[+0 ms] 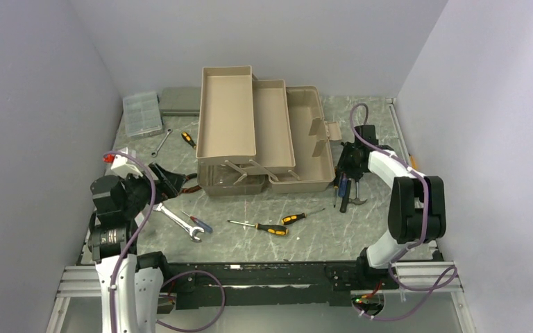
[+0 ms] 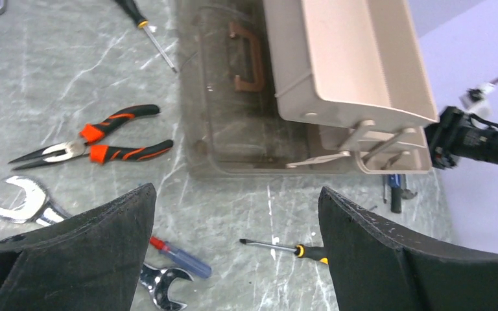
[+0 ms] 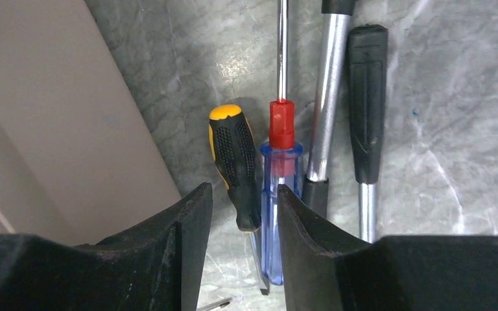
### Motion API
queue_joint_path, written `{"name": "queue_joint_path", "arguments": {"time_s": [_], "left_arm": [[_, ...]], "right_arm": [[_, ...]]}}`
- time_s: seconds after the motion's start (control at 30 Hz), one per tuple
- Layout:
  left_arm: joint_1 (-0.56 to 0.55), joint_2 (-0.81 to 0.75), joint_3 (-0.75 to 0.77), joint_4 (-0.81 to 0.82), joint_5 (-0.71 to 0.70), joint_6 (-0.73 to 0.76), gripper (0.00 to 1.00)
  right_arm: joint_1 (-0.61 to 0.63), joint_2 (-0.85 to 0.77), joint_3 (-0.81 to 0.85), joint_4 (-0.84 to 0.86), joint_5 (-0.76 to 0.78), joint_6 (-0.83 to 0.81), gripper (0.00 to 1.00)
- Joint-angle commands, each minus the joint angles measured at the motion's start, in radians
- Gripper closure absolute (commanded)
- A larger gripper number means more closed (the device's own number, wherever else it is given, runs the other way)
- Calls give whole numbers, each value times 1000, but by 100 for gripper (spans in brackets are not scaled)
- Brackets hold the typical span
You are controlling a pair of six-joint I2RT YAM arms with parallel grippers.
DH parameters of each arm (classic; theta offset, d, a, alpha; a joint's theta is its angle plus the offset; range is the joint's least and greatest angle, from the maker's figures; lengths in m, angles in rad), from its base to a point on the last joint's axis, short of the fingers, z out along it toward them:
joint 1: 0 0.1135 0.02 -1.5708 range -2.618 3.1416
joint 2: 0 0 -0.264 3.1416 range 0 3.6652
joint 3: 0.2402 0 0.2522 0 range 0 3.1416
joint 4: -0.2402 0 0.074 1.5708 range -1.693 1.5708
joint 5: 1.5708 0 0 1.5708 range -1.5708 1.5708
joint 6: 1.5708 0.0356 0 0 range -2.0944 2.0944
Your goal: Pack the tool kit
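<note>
Marbled grey desk [image 1: 264, 246]: right of the toolbox [image 1: 229, 118], the right gripper [image 3: 243, 214] has its fingers [image 3: 188, 220] narrow astride a light, stiff screwdriver [image 3: 237, 162]. It is best pinched mid-handle. The left gripper [image 2: 237, 190] has its fingers [image 2: 104, 227] wide and empty.

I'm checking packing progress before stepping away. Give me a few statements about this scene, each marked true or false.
1. The toolbox stands open with its trays folded out. True.
2. The left tool holds the pliers. False: it is open and empty, and the pliers lie on the table.
3. The right tool is above a blue-handled screwdriver and a black-and-yellow screwdriver. True.
4. The top tray holds the hammers. False: it is empty, and the hammers lie on the table by the right tool.
</note>
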Motion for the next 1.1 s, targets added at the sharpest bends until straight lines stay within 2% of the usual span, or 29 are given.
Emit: {"name": "queue_joint_path", "arguments": {"time_s": [0.0, 0.2, 0.37, 0.5, 0.53, 0.6, 0.7, 0.9, 1.07], "left_arm": [[-14, -2, 20, 86, 127, -15, 4], [-66, -13, -9, 252, 301, -36, 6], [-171, -41, 19, 282, 287, 24, 5], [-220, -27, 47, 268, 308, 73, 6], [-242, -21, 50, 264, 313, 87, 6], [-284, -9, 54, 254, 312, 110, 6], [-338, 12, 59, 226, 289, 142, 6], [-485, 58, 70, 208, 246, 192, 7], [-695, 130, 110, 164, 126, 263, 8]], "right_arm": [[-1, 47, 20, 76, -47, -18, 57], [0, 102, 40, 96, -60, -14, 61], [4, 139, 37, 92, -29, -16, 64], [5, 139, 19, 96, -10, -16, 74], [4, 133, 17, 95, -17, -17, 79], [4, 108, 19, 81, -32, -18, 89], [3, 31, 30, 39, -25, -21, 94], [2, -127, 122, -127, 102, -37, 98], [2, -218, 232, -201, 141, -69, 98]]}}
